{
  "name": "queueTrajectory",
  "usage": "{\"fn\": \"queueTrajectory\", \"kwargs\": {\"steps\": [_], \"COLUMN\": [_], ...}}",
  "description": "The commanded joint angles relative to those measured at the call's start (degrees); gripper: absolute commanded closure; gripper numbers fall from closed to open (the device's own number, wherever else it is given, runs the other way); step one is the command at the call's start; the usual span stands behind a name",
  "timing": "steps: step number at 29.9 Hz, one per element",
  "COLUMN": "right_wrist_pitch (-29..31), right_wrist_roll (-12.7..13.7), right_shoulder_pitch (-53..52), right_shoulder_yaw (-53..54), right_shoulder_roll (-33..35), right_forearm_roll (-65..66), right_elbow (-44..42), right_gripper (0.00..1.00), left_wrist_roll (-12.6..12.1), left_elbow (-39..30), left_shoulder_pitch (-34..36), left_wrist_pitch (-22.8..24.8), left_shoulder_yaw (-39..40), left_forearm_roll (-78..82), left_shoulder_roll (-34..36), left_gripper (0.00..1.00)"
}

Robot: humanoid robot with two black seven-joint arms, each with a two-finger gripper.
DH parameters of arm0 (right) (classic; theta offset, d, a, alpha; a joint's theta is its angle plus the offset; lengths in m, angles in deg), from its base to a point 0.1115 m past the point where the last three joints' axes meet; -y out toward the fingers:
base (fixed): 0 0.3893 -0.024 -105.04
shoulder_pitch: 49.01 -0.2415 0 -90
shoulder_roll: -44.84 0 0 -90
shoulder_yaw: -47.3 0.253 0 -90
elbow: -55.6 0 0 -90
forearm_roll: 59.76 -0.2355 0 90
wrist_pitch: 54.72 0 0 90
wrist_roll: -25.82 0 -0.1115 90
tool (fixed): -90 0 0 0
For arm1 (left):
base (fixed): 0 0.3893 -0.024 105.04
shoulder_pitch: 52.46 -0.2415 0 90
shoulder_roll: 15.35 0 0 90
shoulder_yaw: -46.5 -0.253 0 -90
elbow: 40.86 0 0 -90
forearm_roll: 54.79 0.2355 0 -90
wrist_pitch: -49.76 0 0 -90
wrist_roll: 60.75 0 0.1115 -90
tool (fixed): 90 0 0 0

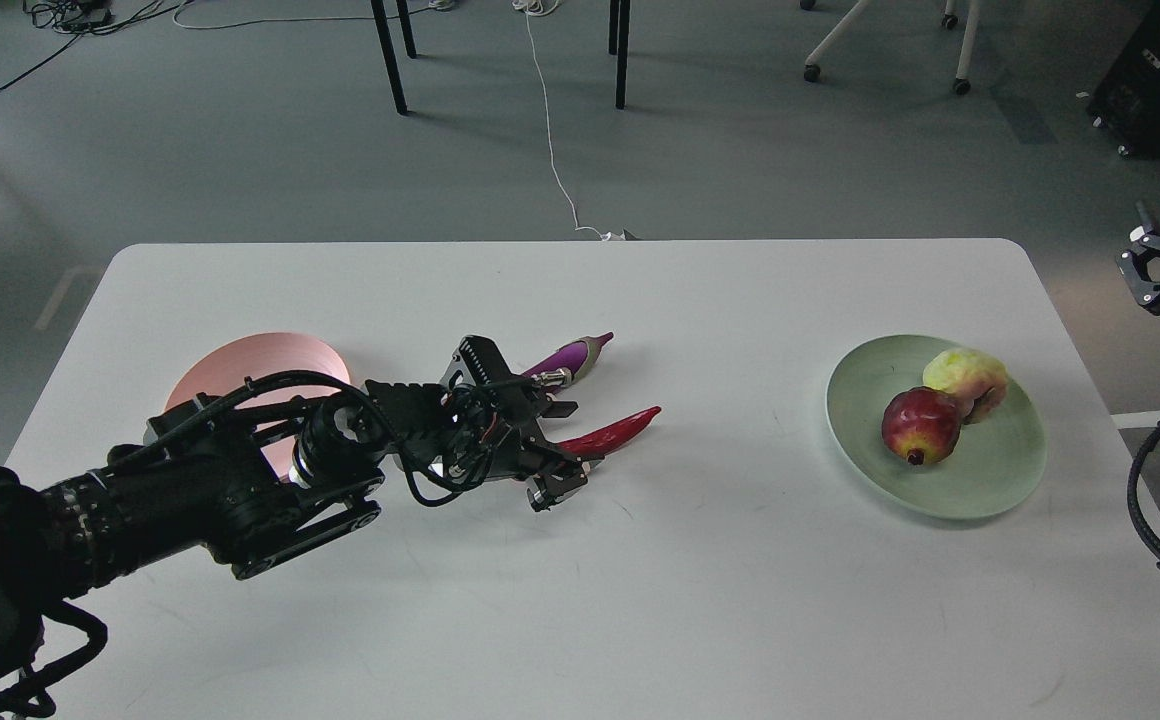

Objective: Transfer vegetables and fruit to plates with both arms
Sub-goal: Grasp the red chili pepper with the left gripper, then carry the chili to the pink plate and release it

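My left gripper (pixel 558 478) is down on the table at the stem end of the red chili pepper (pixel 612 433), its fingers apart on either side of it; the chili lies flat. The purple eggplant (pixel 570 356) lies just behind, mostly hidden by my left wrist. The pink plate (pixel 240 368) holds nothing that I can see and is partly covered by my left arm. The pomegranate (pixel 920 425) and the peach-like fruit (pixel 965 380) sit on the pale green plate (pixel 940 500). My right gripper (pixel 1152 272) hangs open and empty off the table's right edge.
The white table (pixel 640 600) has bare surface in front and between the chili and the green plate. Behind it are chair legs (pixel 390 60) and a white cable (pixel 555 150) on the grey floor.
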Motion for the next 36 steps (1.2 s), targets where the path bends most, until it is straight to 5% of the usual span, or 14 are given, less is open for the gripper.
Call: {"fn": "queueTrajectory", "kwargs": {"steps": [1,9,17,28,32,35,36], "right_wrist_pitch": [0.0,0.0,0.0,0.0,0.0,0.0,0.0], "right_wrist_roll": [0.03,0.03,0.03,0.03,0.03,0.03,0.03], "right_shoulder_pitch": [-0.44,-0.7,-0.88,-0.88,-0.88,-0.79,-0.7], "right_shoulder_yaw": [-0.01,-0.1,-0.1,-0.63,-0.63,-0.89,-0.98], "right_shoulder_roll": [0.0,-0.09,0.09,-2.11,-2.11,-2.11,-2.11], "right_forearm_roll": [0.0,0.09,0.18,0.27,0.35,0.36,0.36], "right_elbow": [-0.07,-0.07,-0.42,-0.42,-0.59,-0.68,-0.68], "right_gripper": [0.01,0.01,0.01,0.01,0.01,0.01,0.01], "left_wrist_roll": [0.0,0.18,0.26,0.7,0.36,0.35,0.44], "left_elbow": [0.11,-2.6,-15.79,-6.4,-5.78,-5.42,-5.42], "left_shoulder_pitch": [-1.22,-0.61,-0.69,-7.72,-10.01,-10.28,-10.19], "left_wrist_pitch": [-0.11,-1.94,-3.88,-4.68,-4.76,-4.76,-4.68], "left_shoulder_yaw": [-0.3,0.58,7.16,7.17,7.17,7.26,7.61], "left_forearm_roll": [-0.01,-0.01,-3.35,-15.58,-15.85,-16.02,-16.02], "left_shoulder_roll": [-0.05,2.66,20.75,32.82,33.7,33.43,33.43], "left_gripper": [0.66,0.86,0.84,0.81,0.65,0.16,0.13]}}
